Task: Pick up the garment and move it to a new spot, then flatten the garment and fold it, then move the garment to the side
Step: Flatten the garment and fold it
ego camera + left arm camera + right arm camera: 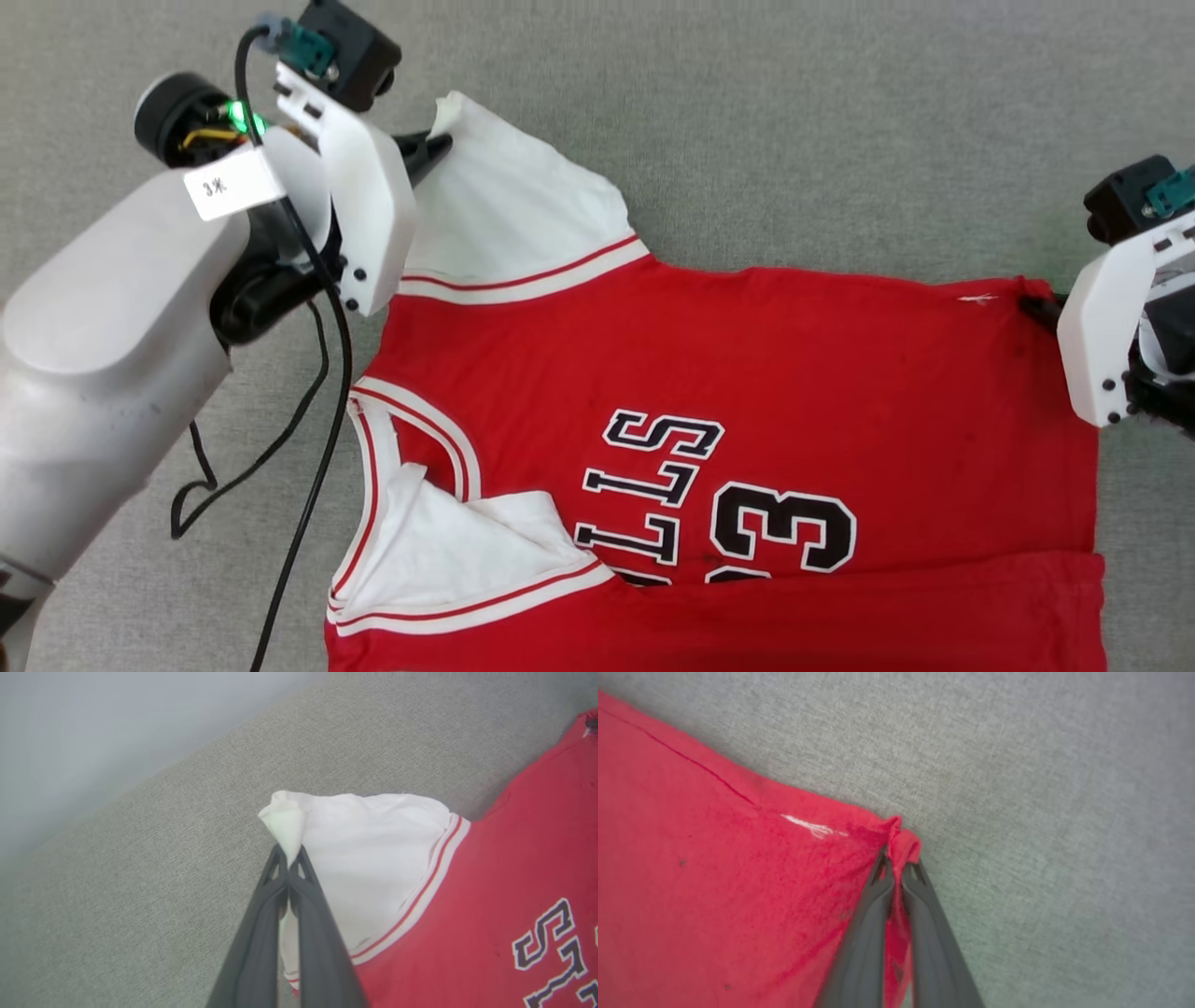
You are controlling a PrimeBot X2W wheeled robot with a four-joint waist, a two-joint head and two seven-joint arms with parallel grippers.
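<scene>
Red jersey T-shirt (794,373) lies spread on the grey woven surface (747,112). Judged soft, light and limp; corners give the surest hold. Left pincer (289,856) is closed on the white sleeve tip (285,816). Right pincer (899,865) is closed on a red hem corner (903,837).

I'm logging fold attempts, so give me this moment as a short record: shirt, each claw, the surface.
shirt: red, print up, spread flat; near edge folded over the print
surface: grey cloth
left claw: shut on the tip of the far sleeve, white
right claw: shut on a red hem corner
near sleeve: folded in onto the chest
</scene>
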